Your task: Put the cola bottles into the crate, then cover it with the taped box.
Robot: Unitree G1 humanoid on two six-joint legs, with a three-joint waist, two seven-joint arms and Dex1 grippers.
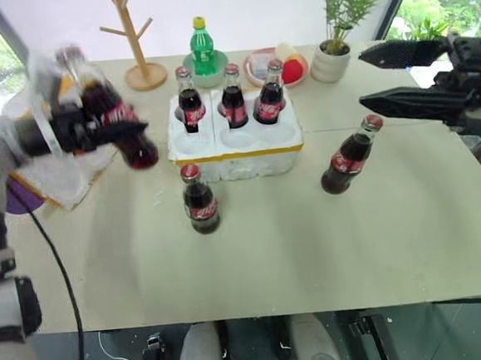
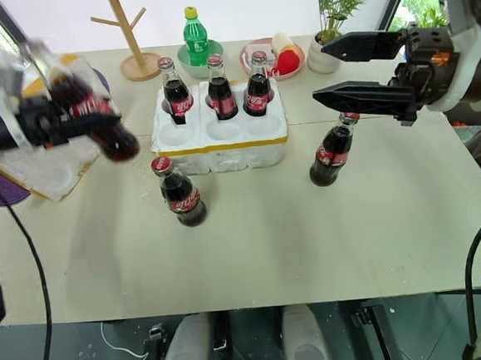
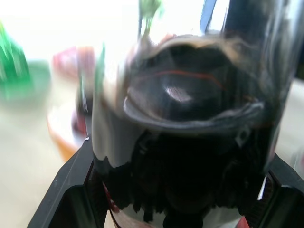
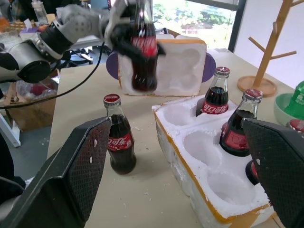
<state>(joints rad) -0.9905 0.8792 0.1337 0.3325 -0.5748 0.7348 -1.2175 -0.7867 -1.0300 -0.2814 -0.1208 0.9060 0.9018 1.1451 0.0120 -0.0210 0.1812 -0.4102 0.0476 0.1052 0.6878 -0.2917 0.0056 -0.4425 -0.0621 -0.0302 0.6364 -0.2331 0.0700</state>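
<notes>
- Wide pale beige table [image 1: 313,258]: its near half is bare.
- Loose bottle, small dark-cola glass bottle with red label and red-and-silver cap [image 1: 200,200]: stands upright on the table just in front of the crate's near rim.
- Second loose bottle, same kind [image 1: 349,157]: on the table to the right of the crate, apart from it, cap leaning away to the right.
- Left gripper, two black fingers [image 1: 103,128]: closed around the body of a fourth cola bottle [image 1: 114,115], carried tilted in the air to the left of the crate, base toward the crate and cap up and away.
- Right gripper, two black fingers [image 2: 344,72]: fingers spread wide, empty, pointing left above the second loose bottle.
- Crate, low white styrofoam tray with round wells and yellow tape along its rim [image 1: 238,151]: centre of the table. Three upright cola bottles [image 1: 232,97] fill the far row; the three near wells are empty.
- Taped box, white styrofoam with yellow tape [image 4: 183,64]: lies on the left side of the table beyond the held bottle, not yet on the crate.
- Far edge: green plastic bottle with yellow cap [image 1: 202,45], wooden peg stand [image 1: 133,38], potted plant [image 1: 337,30].
- Handling note, a judgement: bring the held bottle upright before lowering, centre its base over the near-left well, and release only once seated; a tilted entry risks chipping the foam or knocking the far-row bottles.
</notes>
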